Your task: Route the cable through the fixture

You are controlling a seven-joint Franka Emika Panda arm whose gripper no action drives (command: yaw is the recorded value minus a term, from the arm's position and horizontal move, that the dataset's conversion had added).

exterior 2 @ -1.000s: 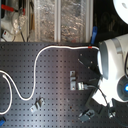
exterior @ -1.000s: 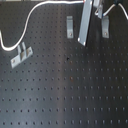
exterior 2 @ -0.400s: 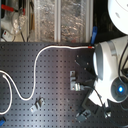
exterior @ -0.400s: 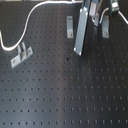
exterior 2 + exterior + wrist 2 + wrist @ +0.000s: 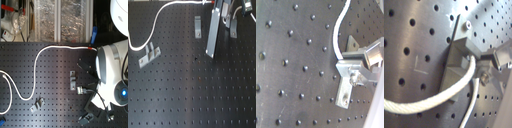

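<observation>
The claw [image 5: 223, 10] hangs over the far side of the bench [image 5: 193, 95] in the first exterior view, one long flat plate reaching out over the board; it is pinching the white cable, since the tips show closed on it in the wrist views.

The cable [image 5: 30, 75] has its red band [image 5: 90, 48] just beside the arm in the second exterior view. From there it runs along the back edge, then bends down across the board and loops off toward the far side edge, so its long axis lies away from the claw.

In the first wrist view the cord passes right against a metal clip [image 5: 459, 62], touching it. Other clips [image 5: 149, 54] stand apart.
</observation>
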